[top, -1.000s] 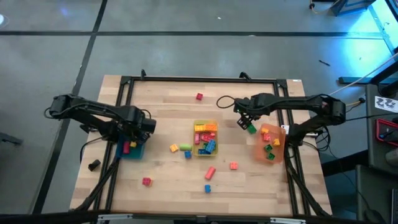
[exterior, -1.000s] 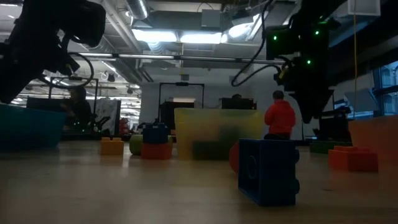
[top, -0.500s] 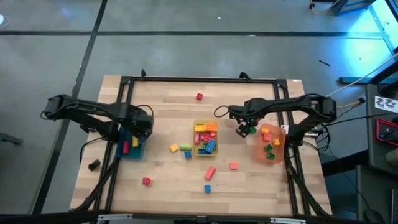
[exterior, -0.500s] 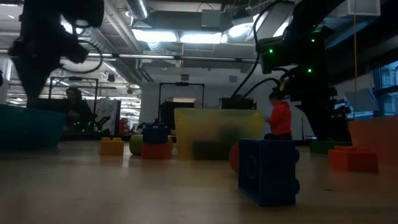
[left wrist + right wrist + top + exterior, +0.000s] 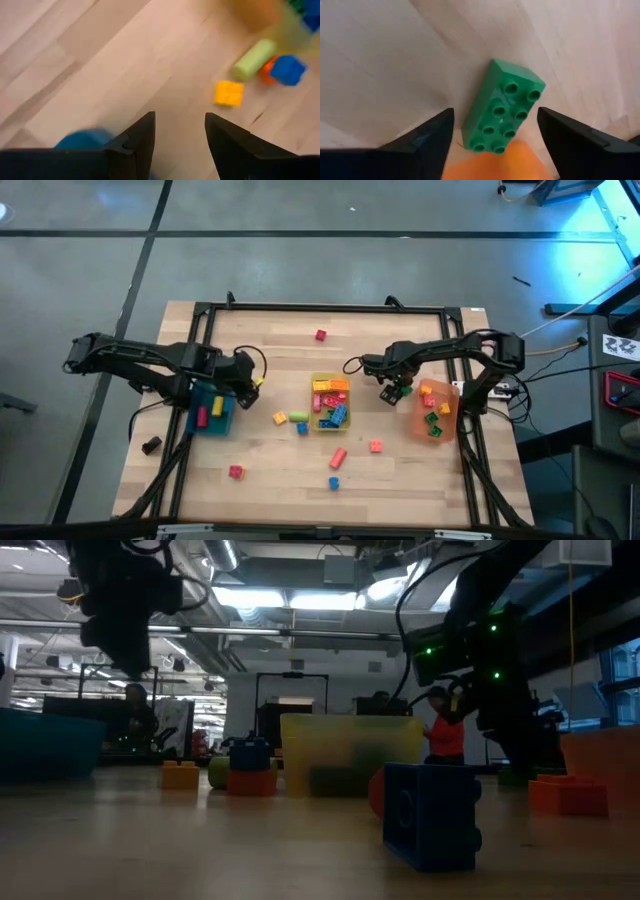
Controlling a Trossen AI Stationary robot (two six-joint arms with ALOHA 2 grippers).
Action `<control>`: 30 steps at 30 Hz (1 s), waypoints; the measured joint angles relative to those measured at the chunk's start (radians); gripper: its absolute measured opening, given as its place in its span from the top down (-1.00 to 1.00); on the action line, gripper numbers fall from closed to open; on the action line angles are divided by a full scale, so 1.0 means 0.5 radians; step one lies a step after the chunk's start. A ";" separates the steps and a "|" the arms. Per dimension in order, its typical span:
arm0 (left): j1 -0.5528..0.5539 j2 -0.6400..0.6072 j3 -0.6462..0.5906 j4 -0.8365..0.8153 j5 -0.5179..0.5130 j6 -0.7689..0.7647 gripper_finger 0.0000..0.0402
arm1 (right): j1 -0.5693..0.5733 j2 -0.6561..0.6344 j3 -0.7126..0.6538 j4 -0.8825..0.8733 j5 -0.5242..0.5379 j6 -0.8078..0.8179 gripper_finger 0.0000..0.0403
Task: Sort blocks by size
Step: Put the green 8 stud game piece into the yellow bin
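Seen from above, we find the wooden desk (image 5: pixel 270 350) carrying three bins: a blue bin (image 5: pixel 212 414) at the left, a yellow bin (image 5: pixel 330 402) in the middle and an orange bin (image 5: pixel 437 411) at the right, each holding some blocks.

The right tool (image 5: pixel 393 388) hangs between the yellow and orange bins. In its wrist view we see its fingers (image 5: pixel 427 140) spread wide, with a green eight-stud block (image 5: pixel 502 107) lying flat on the desk between them and touched by neither. An orange shape shows at the near edge of that view.

The left tool (image 5: pixel 247 377) sits just beside the blue bin, on the side toward the yellow bin. Its fingers (image 5: pixel 140 137) stand apart with nothing between them, over bare wood.

Ahead of it we note loose blocks: an orange block (image 5: pixel 229 93), a light green cylinder (image 5: pixel 254 59) and a blue block (image 5: pixel 289 69). Other blocks lie scattered on the desk, among them a red block (image 5: pixel 320 335) toward the far edge.
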 joint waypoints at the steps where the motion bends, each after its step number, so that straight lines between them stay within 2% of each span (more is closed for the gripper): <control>1: 0.000 0.000 0.000 0.045 0.001 0.039 0.22 | -0.011 0.013 0.000 0.009 -0.006 -0.007 -0.37; 12: 0.001 0.000 0.000 0.421 -0.004 0.358 0.22 | -0.116 0.067 0.002 0.089 -0.018 -0.165 0.28; 18: 0.005 0.002 0.000 0.564 -0.011 0.567 0.22 | -0.115 0.055 0.130 0.009 -0.013 -0.186 0.29; 22: 0.006 0.003 0.000 0.639 -0.014 0.731 0.22 | -0.115 0.055 0.358 -0.125 -0.028 -0.275 0.28; 30: 0.006 0.004 -0.032 0.714 -0.015 0.819 0.22 | -0.022 0.053 0.876 -0.351 -0.248 -0.319 0.28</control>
